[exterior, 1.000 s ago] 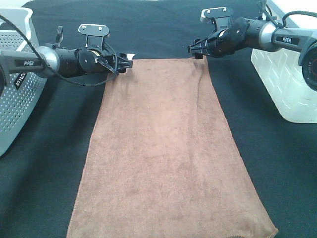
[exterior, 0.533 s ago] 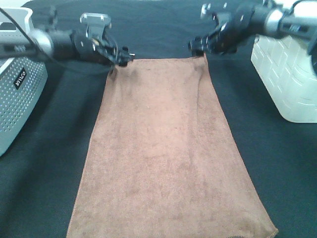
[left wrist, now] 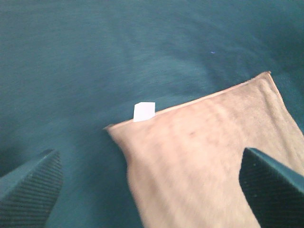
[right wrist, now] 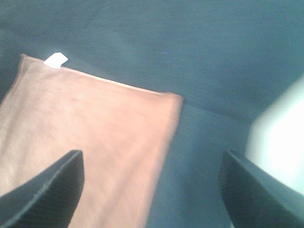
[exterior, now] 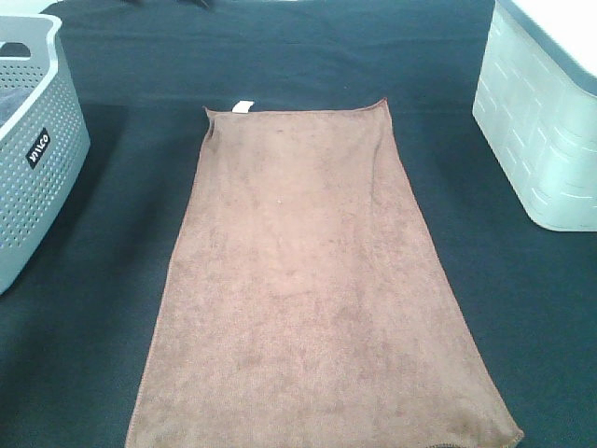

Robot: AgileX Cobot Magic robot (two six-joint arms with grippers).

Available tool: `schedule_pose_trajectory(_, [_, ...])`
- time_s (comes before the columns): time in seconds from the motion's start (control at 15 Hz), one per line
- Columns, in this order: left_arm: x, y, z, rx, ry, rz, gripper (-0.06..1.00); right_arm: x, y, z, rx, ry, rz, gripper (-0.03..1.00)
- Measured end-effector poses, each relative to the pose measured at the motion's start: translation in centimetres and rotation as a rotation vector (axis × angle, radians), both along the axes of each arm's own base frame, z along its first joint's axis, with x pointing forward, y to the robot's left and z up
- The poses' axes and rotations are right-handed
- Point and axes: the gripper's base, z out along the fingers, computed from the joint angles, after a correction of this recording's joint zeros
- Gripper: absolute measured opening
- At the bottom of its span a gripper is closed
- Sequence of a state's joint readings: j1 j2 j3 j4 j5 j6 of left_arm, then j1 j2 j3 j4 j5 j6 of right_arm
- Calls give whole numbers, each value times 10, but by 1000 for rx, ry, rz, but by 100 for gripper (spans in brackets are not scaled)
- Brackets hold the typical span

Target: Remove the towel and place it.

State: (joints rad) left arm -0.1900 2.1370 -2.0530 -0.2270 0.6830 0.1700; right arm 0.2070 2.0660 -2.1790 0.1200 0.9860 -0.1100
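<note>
Exterior high view: the towel (exterior: pixel 317 289) lies flat and lengthwise on the black table covering (exterior: pixel 84 355), its white tag (exterior: pixel 242 106) at the far edge. In the wrist views the left gripper (left wrist: pixel 152 185) and right gripper (right wrist: pixel 152 190) hang above its far corners, jaws spread wide, holding nothing. A grey perforated basket (exterior: pixel 42 159) stands left, a white bin (exterior: pixel 541 140) right; contents unclear.

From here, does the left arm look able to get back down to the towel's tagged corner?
Probably yes. The left gripper hangs open above the towel, its jaws wide apart, and nothing lies between it and the white tag.
</note>
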Motion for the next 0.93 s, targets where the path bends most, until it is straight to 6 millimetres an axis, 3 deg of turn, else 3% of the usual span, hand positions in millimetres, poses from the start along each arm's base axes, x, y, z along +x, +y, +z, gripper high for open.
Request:
schedule_pose_trajectory(0.13, [-17, 40, 30, 45, 43, 73, 93, -25, -12, 33, -42, 3, -65, 76])
schedule_pose_trajectory(0.33, [-38, 101, 56, 59, 120, 243, 93, -48, -20, 53, -65, 41, -110, 76])
schedule_pose_trajectory(0.4, [-44, 113, 60, 61, 145, 269, 93, -53, -21, 57, -52, 50, -120, 76])
schedule_pose_trajectory(0.6, [-62, 127, 65, 98, 250, 279, 93, -62, -34, 70, 6, 50, -160, 76])
schedule_pose_trajectory(0.8, [-71, 128, 66, 131, 311, 260, 93, -62, -71, 75, 92, 58, -231, 76])
schedule_pose_trajectory(0.93, [-84, 129, 65, 160, 336, 268, 93, -74, -77, 76, 58, 65, -218, 76])
